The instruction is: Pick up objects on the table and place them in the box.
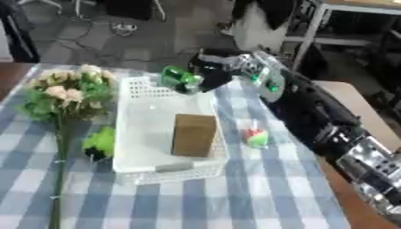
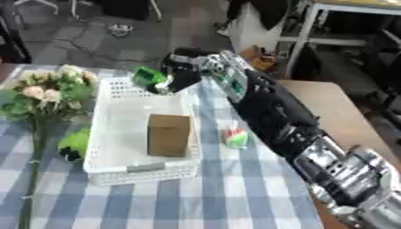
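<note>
right hand [image 1: 210, 71]: blurred; its fingers [image 2: 178, 79] cannot be told apart where they meet the green object [image 1: 180, 78]
green object: shape unclear, partly covered by the hand
red and green item [image 1: 254, 137]: too blurred to identify
bouquet [image 1: 66, 96]: stems cut off by the bottom edge
bench [image 1: 258, 197]: cut off below and at left

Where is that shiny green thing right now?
The green object is in the robot's right hand, held over the far right corner of the white basket, beyond the brown box.
</note>
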`<control>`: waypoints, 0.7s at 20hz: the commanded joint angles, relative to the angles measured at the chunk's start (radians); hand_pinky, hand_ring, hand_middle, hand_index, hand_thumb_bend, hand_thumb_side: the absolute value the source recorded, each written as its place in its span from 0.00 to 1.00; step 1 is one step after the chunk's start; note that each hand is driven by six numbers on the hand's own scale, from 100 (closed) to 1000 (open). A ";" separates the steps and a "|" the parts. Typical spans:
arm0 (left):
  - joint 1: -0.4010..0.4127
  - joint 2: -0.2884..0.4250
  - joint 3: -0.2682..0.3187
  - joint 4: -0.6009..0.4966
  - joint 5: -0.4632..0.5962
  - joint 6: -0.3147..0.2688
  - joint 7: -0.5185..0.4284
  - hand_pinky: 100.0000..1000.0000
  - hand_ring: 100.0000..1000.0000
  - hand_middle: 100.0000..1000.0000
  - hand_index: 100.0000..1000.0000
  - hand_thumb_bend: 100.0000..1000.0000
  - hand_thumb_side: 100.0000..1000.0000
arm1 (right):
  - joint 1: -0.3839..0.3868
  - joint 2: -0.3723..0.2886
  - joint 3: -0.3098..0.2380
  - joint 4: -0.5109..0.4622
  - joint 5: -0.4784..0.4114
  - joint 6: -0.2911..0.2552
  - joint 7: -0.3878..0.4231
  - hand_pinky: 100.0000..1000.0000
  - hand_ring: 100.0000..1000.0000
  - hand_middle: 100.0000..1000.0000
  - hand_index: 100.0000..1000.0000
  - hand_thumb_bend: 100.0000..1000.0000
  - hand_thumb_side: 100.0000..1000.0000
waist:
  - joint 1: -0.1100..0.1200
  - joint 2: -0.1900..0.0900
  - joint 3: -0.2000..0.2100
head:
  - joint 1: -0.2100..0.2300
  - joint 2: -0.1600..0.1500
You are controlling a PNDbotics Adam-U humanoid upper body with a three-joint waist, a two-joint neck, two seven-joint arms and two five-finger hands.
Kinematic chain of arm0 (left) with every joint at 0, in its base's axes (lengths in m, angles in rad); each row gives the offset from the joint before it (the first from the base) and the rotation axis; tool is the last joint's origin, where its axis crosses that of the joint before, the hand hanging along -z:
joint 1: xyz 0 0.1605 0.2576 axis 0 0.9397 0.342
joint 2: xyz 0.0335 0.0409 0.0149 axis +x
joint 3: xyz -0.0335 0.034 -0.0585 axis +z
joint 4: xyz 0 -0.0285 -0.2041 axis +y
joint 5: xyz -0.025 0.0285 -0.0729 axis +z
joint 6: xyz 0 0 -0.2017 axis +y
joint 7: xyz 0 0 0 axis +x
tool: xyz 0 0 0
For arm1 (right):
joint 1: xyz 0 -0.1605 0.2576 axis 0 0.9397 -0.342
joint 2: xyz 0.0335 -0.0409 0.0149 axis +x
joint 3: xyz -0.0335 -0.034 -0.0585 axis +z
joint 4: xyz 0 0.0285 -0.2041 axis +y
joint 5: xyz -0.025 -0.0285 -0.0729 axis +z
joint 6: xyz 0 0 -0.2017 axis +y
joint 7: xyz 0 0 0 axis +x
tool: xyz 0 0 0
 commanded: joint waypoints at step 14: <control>-0.019 0.000 -0.004 -0.013 0.007 0.003 -0.012 0.64 0.87 0.73 0.85 0.00 0.82 | 0.033 0.077 -0.053 0.107 0.450 -0.201 -0.442 0.65 0.57 0.44 0.54 0.19 1.00 | 0.012 0.005 0.000 | -0.005 -0.102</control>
